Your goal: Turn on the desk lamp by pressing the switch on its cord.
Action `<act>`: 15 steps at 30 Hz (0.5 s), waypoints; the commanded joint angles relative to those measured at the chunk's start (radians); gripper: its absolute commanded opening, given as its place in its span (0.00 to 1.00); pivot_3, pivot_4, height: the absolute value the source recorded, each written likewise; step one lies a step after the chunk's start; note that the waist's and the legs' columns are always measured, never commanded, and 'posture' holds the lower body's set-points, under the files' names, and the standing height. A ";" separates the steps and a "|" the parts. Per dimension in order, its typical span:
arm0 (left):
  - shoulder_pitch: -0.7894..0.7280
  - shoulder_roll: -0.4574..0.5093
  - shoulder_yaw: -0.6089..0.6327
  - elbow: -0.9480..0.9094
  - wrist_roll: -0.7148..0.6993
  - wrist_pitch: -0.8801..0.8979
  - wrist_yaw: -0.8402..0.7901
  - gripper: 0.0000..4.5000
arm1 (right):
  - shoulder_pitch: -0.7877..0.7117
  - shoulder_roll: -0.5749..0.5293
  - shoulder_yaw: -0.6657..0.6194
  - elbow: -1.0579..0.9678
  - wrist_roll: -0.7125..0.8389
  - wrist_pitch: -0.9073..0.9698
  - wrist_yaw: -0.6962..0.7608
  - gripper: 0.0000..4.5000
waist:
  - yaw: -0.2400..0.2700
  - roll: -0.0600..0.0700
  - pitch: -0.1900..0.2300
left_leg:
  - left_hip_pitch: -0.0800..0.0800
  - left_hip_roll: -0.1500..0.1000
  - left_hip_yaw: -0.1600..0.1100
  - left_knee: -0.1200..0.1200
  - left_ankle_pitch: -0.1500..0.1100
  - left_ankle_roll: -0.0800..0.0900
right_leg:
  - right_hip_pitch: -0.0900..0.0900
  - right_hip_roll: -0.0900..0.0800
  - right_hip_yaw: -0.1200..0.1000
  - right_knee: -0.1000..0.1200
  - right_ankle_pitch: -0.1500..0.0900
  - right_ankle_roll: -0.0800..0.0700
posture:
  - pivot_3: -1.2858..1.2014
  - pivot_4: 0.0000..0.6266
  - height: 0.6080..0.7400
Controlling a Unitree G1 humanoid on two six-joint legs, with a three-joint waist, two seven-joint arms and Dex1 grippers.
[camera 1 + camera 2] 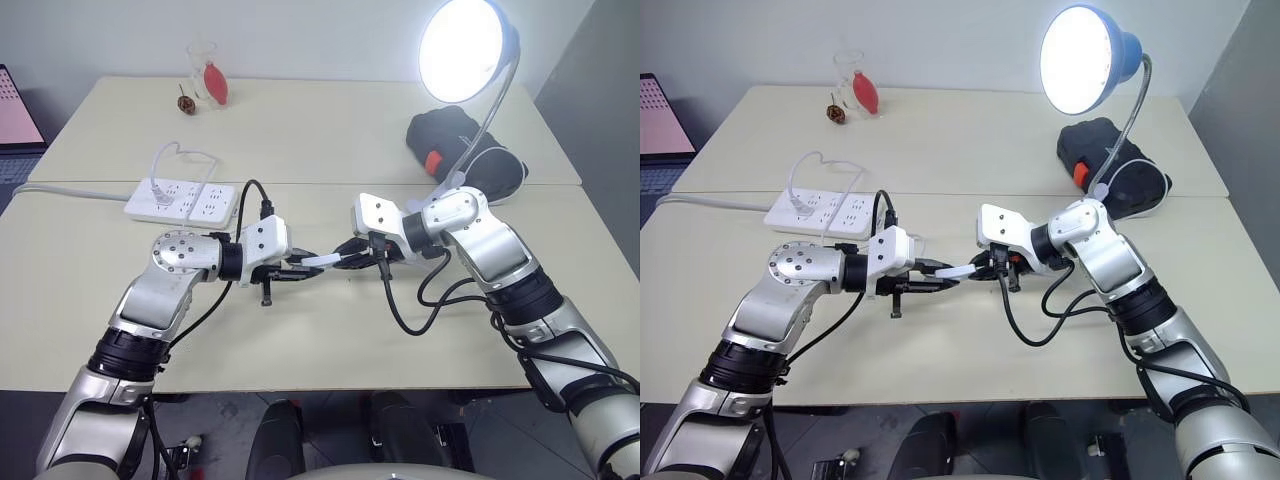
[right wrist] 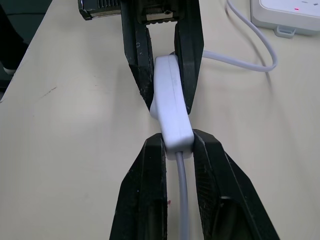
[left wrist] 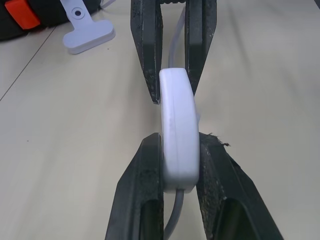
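Left eye view: desk lamp (image 1: 462,48) lit, blue shade glowing white.

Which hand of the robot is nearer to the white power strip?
Left. The left hand is just in front of the power strip; the right hand is farther along the table, toward the lamp side.
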 commanded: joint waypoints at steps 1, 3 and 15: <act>-0.029 -0.005 0.027 0.018 0.015 -0.016 0.033 0.11 | -0.003 0.008 -0.005 -0.052 0.028 -0.004 0.006 0.09 | 0.000 0.000 0.000 | 0.000 0.000 0.000 0.000 0.000 0.000 | 0.000 0.000 0.000 0.000 0.000 0.000 | 0.52 0.24 1.00; -0.031 -0.006 0.028 0.021 0.014 -0.019 0.032 0.11 | -0.002 0.008 -0.005 -0.055 0.029 -0.006 0.008 0.09 | 0.000 0.000 0.000 | 0.000 0.000 0.000 0.000 0.000 0.000 | 0.000 0.000 0.000 0.000 0.000 0.000 | 0.52 0.24 1.00; -0.028 0.008 0.019 0.037 0.037 -0.132 -0.006 0.41 | 0.002 0.014 -0.002 -0.047 0.026 -0.020 0.006 0.08 | 0.000 0.000 0.000 | 0.000 0.000 0.000 0.000 0.000 0.000 | 0.000 0.000 0.000 0.000 0.000 0.000 | 0.52 0.24 1.00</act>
